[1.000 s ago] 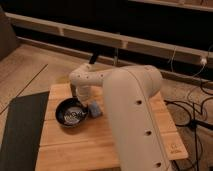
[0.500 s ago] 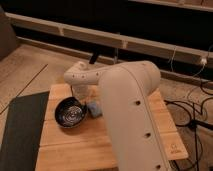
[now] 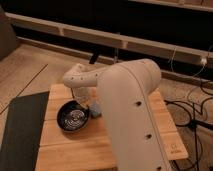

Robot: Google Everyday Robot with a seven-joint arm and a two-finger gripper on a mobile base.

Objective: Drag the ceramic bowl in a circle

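The ceramic bowl (image 3: 73, 117) is glossy black with pale ring marks inside. It sits on the left part of the wooden table (image 3: 65, 150). My gripper (image 3: 82, 102) reaches down from the white arm (image 3: 130, 115) to the bowl's far right rim. The arm hides most of the gripper. A small blue-grey block (image 3: 95, 109) lies just right of the bowl, beside the gripper.
A dark mat (image 3: 20, 130) lies on the floor left of the table. Cables (image 3: 192, 115) run on the floor to the right. A low wooden shelf (image 3: 100, 37) runs along the back wall. My arm covers the table's middle and right.
The bowl is still in about the same place on the table. The arm's elbow has swung a little left.
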